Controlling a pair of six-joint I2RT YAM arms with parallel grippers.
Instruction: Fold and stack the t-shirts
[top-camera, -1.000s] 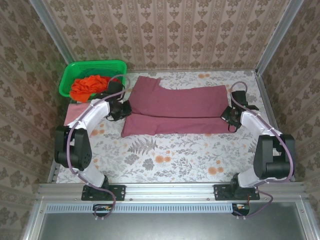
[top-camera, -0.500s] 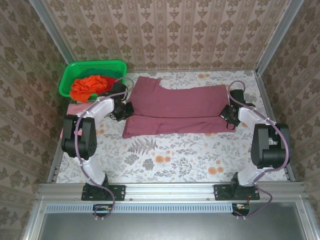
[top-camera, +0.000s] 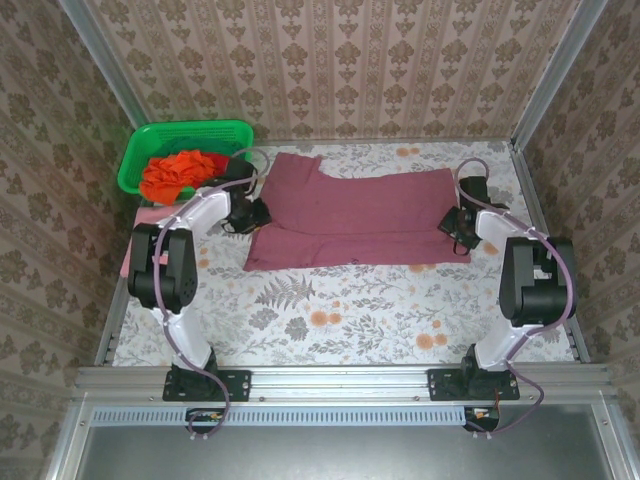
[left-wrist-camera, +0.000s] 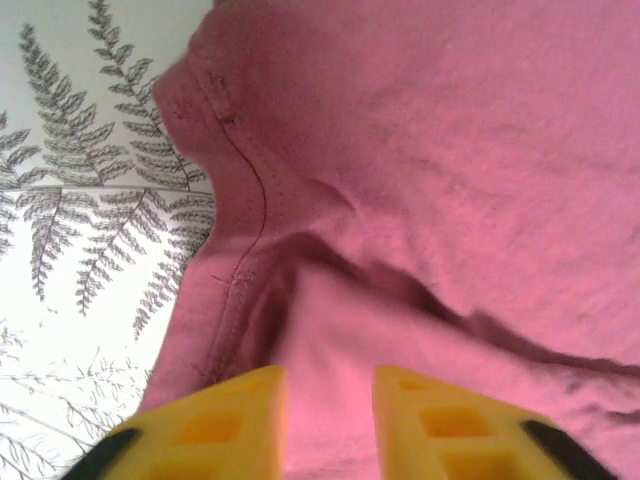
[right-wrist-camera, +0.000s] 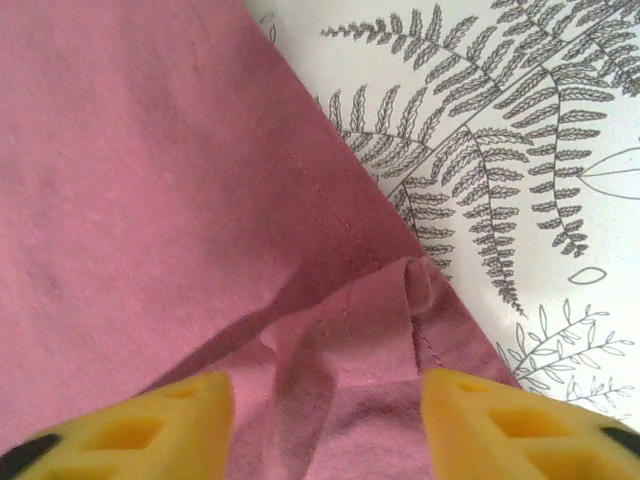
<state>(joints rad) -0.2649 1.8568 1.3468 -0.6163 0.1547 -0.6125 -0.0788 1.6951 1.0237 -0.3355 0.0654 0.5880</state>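
Observation:
The large maroon t-shirt lies across the back half of the table, folded lengthwise with its near layer on top. At its left end my left gripper is partly open over a raised ridge of the maroon t-shirt beside a stitched seam. By the right end my right gripper stands open over a turned-up hem corner of the maroon t-shirt, with nothing held. A light pink shirt lies at the table's left edge, partly under the left arm. An orange-red shirt heap fills the basket.
The green plastic basket sits at the back left corner. The floral tablecloth stretches bare in front of the shirt. Metal frame posts and wallpapered walls close in the table on three sides.
Both arms have drawn their elbows in toward the table's sides, and each gripper has shifted slightly inward onto its end of the maroon shirt. The shirt's outline is almost unchanged.

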